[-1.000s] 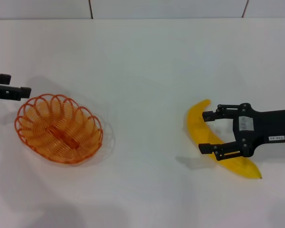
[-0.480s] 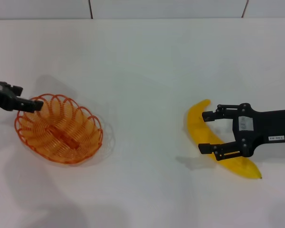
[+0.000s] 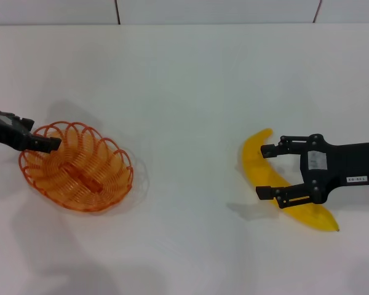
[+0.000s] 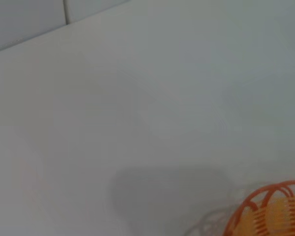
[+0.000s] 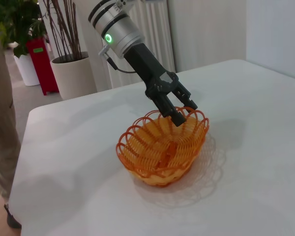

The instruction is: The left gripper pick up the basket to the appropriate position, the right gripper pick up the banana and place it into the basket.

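Note:
The orange wire basket (image 3: pixel 77 167) sits on the white table at the left. It also shows in the right wrist view (image 5: pixel 162 147) and at a corner of the left wrist view (image 4: pixel 268 211). My left gripper (image 3: pixel 49 144) is at the basket's far left rim. In the right wrist view this left gripper (image 5: pixel 183 112) is open, with its fingers astride the rim loops. The yellow banana (image 3: pixel 253 161) lies on the table at the right. My right gripper (image 3: pixel 265 171) is open, low over the banana's middle, with one finger on each side.
The white table (image 3: pixel 184 92) runs back to a tiled wall. In the right wrist view, potted plants (image 5: pixel 71 64) stand beyond the table's far edge and a person's leg beside its left edge.
My left gripper has moved right and down from beside the basket onto its far left rim. The right gripper and the banana have not moved.

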You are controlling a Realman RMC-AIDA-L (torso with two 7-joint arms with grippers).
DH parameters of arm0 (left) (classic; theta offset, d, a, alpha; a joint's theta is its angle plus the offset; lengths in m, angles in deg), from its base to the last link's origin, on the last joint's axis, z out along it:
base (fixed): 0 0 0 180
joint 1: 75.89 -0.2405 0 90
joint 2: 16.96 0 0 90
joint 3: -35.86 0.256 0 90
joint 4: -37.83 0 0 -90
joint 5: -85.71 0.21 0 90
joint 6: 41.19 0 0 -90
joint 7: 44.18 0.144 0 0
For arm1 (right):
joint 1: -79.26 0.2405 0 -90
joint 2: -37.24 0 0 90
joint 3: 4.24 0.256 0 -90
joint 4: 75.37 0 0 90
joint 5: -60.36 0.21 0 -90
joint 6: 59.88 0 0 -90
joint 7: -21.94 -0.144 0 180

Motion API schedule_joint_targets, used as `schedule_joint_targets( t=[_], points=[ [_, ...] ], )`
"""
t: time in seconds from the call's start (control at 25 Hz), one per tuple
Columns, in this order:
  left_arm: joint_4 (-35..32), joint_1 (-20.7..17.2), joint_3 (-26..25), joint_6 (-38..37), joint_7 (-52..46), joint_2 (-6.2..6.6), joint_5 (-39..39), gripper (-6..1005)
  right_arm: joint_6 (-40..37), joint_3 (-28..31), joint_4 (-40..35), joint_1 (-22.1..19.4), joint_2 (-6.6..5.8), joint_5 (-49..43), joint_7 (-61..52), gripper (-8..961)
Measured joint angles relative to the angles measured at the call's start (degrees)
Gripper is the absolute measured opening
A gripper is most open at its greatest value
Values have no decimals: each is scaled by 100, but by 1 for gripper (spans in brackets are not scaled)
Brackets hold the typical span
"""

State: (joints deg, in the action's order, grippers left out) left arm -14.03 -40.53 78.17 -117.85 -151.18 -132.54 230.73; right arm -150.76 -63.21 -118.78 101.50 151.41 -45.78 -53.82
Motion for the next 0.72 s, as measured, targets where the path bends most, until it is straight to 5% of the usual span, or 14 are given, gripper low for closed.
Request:
schedule_joint_targets(
  t=[0.72],
  points=[
    [280, 93, 25, 135, 101, -12, 7, 721, 9, 0, 9, 70, 44, -153, -26, 880]
  ],
)
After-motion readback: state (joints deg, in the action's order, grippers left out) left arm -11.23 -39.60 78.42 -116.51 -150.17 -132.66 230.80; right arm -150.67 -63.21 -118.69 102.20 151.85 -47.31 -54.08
